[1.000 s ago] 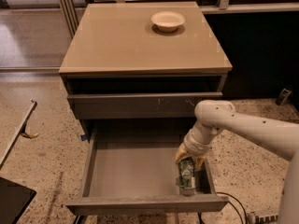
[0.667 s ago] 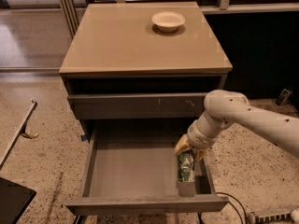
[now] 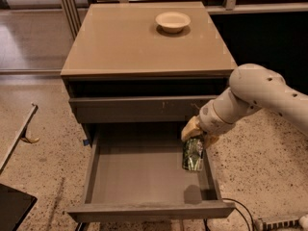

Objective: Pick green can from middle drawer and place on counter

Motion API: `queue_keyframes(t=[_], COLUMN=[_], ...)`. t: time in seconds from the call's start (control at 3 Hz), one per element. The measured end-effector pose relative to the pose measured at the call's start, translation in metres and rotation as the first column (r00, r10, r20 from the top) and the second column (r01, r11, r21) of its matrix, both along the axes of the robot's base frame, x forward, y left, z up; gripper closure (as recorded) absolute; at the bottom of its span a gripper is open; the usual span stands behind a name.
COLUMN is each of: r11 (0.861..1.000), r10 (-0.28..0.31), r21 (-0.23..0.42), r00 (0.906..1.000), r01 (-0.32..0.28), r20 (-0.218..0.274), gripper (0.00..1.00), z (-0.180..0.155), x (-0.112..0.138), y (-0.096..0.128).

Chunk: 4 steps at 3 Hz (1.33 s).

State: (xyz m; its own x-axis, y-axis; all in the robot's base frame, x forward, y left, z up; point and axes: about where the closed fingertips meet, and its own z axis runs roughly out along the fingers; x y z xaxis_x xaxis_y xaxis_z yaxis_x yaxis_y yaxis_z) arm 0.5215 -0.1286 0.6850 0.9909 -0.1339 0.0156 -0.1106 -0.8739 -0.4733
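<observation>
One green can [image 3: 193, 155] hangs in the gripper [image 3: 198, 134], above the floor of the open middle drawer [image 3: 137, 174], at about 3 o'clock within the drawer box and close to its right wall. Its long axis runs nearly upright, the top end tipped slightly toward 1 o'clock and the bottom end pointing down at the drawer bottom, where a dark shadow [image 3: 193, 194] lies at about 6 o'clock from it. The gripper's tan fingers [image 3: 190, 128] are closed around the can's upper end, one on each side. Pale marks show on the dark green label, but no word or brand can be read. The white arm [image 3: 252, 93] reaches in from 3 o'clock. A cream bowl [image 3: 173, 21] sits on the beige worktop [image 3: 130, 44] at about 1 o'clock. The drawer front [image 3: 139, 109] above carries small pale scuffs.
</observation>
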Motion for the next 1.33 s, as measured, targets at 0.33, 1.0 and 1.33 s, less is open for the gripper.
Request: queue_keyframes(t=[0.33,1.0,1.33], r11=[0.998,0.956,0.922], r10=[-0.043,-0.280,-0.376], r21=[0.050,0.181,0.267], r00=[0.9915,0.8965,0.8142], r01=[0.037,0.229,0.281], r20=[0.123,0.343,0.442], gripper=[1.00,1.00,1.00], z=[0.072,0.204,0.272], x=[0.007,0.036,0.056], y=[0.000,-0.013,-0.005])
